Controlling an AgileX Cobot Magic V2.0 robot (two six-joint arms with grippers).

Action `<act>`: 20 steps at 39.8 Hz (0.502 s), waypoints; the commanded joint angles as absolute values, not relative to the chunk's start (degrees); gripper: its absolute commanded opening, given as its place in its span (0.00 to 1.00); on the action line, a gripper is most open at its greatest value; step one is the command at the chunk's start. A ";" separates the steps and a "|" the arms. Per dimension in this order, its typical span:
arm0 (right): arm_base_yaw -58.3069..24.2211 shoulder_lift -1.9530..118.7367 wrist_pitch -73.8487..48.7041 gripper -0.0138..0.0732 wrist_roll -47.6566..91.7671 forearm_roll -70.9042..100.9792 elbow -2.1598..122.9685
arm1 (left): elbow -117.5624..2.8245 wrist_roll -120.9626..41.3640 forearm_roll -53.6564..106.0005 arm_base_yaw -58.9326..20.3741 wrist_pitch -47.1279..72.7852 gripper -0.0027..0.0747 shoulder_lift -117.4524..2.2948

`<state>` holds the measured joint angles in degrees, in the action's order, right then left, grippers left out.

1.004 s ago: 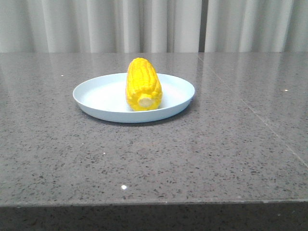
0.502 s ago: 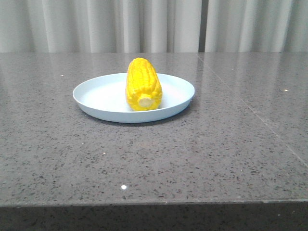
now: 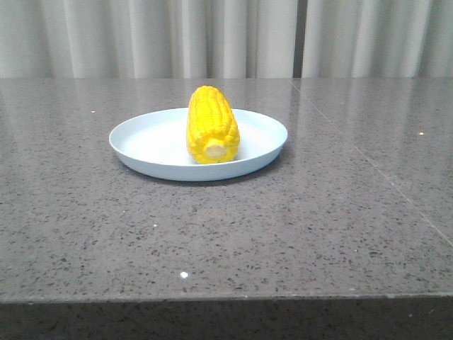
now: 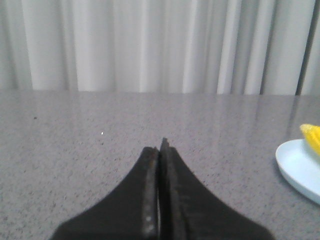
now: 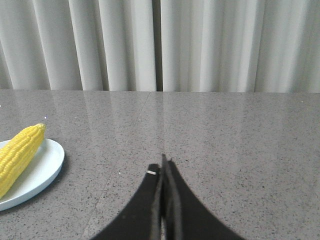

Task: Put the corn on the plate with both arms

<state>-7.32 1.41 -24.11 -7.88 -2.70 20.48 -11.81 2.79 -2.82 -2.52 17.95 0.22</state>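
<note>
The yellow corn (image 3: pixel 211 125) lies on the pale blue plate (image 3: pixel 148 142) at the middle of the table, its cream stub end toward the camera. Neither gripper shows in the front view. In the left wrist view my left gripper (image 4: pixel 160 146) is shut and empty over bare table, with the plate's edge (image 4: pixel 297 170) and the corn's tip (image 4: pixel 312 136) off to one side. In the right wrist view my right gripper (image 5: pixel 163 164) is shut and empty, apart from the plate (image 5: pixel 42 167) and the corn (image 5: pixel 20 152).
The grey speckled stone table (image 3: pixel 297 219) has its front edge near the bottom of the front view. A seam (image 3: pixel 368 159) runs across its right part. Pale curtains (image 3: pixel 226 35) hang behind the table.
The plate and corn sit a few pixels further right in the front view than before, as do specks on the table; my left gripper has moved down a little.
</note>
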 commanded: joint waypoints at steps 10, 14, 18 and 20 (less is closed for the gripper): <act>-7.01 2.19 -19.50 0.08 -7.31 -3.77 21.88 | -2.87 2.81 -3.09 1.59 10.56 0.01 1.53; -7.01 2.19 -19.50 0.08 -7.31 -3.77 21.88 | 0.70 2.81 -2.38 1.69 4.46 0.01 1.53; -7.01 2.19 -19.50 0.08 -7.31 -3.77 21.88 | 0.56 2.81 -2.25 1.69 4.10 0.01 1.53; -7.01 2.19 -19.50 0.08 -7.31 -3.77 21.88 | 0.56 2.81 -2.25 1.69 3.95 0.01 1.53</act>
<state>-7.32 1.41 -24.11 -7.77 -2.80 20.48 0.30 2.79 -2.67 1.65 9.98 0.22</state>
